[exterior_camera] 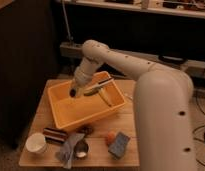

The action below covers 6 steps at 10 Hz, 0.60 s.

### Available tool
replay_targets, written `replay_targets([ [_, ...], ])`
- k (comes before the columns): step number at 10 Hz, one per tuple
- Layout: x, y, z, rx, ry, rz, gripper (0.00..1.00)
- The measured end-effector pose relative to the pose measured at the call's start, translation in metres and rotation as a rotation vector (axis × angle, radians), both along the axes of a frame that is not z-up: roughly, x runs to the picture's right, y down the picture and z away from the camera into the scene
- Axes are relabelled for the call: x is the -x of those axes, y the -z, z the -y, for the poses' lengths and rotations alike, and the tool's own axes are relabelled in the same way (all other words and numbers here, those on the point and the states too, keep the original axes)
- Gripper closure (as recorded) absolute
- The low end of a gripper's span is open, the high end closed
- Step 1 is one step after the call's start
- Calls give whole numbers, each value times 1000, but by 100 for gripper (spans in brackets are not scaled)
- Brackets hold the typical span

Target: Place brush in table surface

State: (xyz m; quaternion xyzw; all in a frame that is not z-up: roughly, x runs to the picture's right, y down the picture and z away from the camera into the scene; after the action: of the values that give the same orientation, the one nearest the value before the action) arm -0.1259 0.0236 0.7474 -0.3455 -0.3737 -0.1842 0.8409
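My gripper [77, 86] is at the end of the white arm that reaches in from the lower right. It hangs over the back left part of the yellow bin [81, 117]. A pale utensil with a black stripe, seemingly the brush, is held in the gripper and sticks out to its right. The wooden table surface [45, 115] lies under and around the bin.
In the bin lie a green item [93, 91] and a yellow oblong item. In front of the bin are a white cup [36, 143], a dark can [55, 135], a grey cloth [68, 148], an orange item [111, 136] and a blue sponge [119, 145].
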Motion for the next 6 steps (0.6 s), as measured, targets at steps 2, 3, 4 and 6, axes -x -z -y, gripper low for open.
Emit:
replay_targets([
  [2,-31,14,-17,1,-44,-10,90],
  [3,-45,21,-25,1,-64,-23,90],
  [4,-67,26,-37,8,-103,-55,90],
  [6,-101,31,-52,14,-164,-114,90],
])
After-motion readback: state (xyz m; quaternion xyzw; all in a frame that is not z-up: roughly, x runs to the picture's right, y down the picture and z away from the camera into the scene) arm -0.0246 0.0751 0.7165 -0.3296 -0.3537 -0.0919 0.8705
